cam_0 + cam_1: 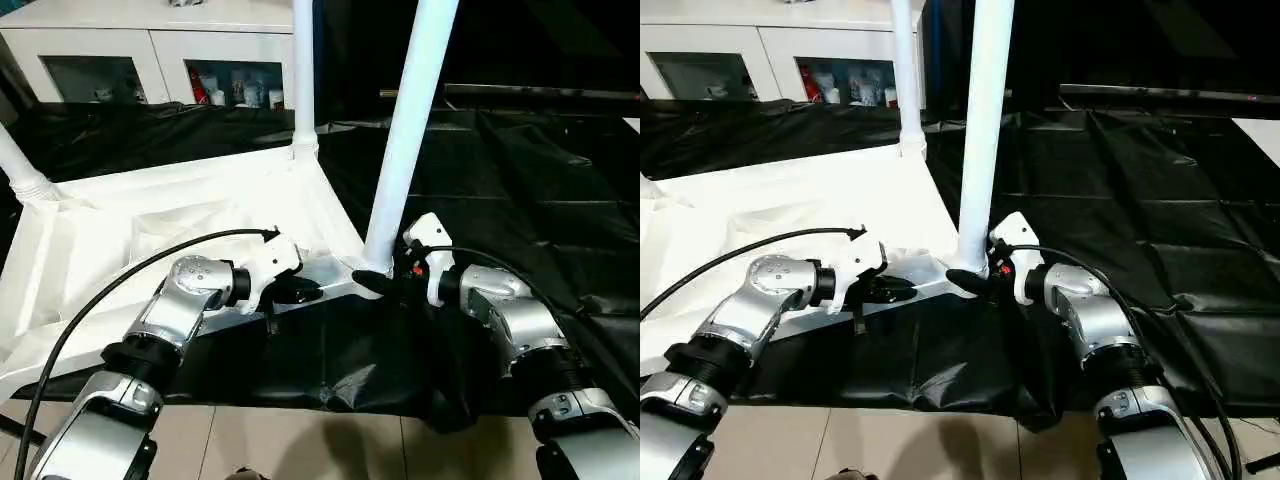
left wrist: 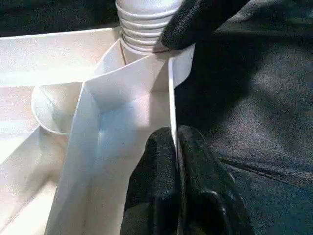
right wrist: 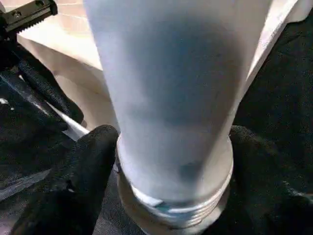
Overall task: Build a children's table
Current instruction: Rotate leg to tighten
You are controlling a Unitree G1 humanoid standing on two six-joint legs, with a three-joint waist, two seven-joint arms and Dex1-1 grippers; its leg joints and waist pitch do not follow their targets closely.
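The right end effector (image 1: 975, 281) is straddling the base of the near leg (image 1: 405, 150), one black finger on each side of its threaded collar, jaws standing wide around the leg at the corner socket. The left end effector (image 1: 300, 290) is pinching the near side wall of the tabletop (image 1: 150, 240), fingers (image 2: 156, 166) closed tight on the thin plastic edge just beside that same corner.

The tabletop is lying underside up on the black sheet (image 1: 520, 180), ribs facing upward. A second leg (image 1: 303, 70) is standing in the far corner socket, and a third leg (image 1: 18, 165) is rising at the far left corner. A white cabinet (image 1: 150, 50) is standing behind.

The step in hand appears to be screwing the near leg into its socket. To do it well, the leg should be kept upright and square to the socket so the threads do not cross, while the left end effector is bracing the tabletop against turning. Rotation should continue until the collar seats flush.
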